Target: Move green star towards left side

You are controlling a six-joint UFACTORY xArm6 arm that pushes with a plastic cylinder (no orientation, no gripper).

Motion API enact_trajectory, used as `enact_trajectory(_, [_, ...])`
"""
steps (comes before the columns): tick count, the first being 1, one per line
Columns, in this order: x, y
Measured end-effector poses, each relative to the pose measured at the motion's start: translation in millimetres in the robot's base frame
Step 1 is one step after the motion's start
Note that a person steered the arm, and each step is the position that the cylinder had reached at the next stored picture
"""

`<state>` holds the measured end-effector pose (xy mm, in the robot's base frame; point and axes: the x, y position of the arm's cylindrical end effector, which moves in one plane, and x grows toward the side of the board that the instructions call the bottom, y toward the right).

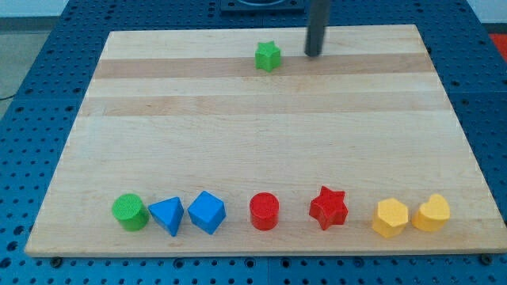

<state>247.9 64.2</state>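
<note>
Approach step: my tip (pixel 314 54) stands just beside the green star (pixel 268 56), on its right, apart from it, near the desk (pixel 253 142) top edge; no hand is fitted. Next, a leftward push seems required

The rod ran out past the view's top edge, so only its lower length down to my tip (pixel 314 55) showed. The wooden board (pixel 261 150) lay whole in view, but the blue perforated table (pixel 47 47) under it was cut off by all four edges. A dark fixture (pixel 261 6) at the view's top was too cropped to identify.
</note>
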Motion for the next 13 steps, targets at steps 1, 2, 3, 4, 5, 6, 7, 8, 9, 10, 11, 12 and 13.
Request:
enact_trajectory(1, [12, -36])
enact_trajectory(2, [24, -71])
enact_trajectory(3, [24, -108])
enact_trajectory(4, [34, -113])
enact_trajectory(5, [50, -99])
enact_trajectory(6, [73, -99])
enact_trajectory(7, [109, -101])
enact_trajectory(8, [148, -107])
enact_trajectory(9, [146, -144])
enact_trajectory(10, [110, -159])
enact_trajectory(11, [82, -184])
enact_trajectory(12, [64, -216])
enact_trajectory(13, [70, -225])
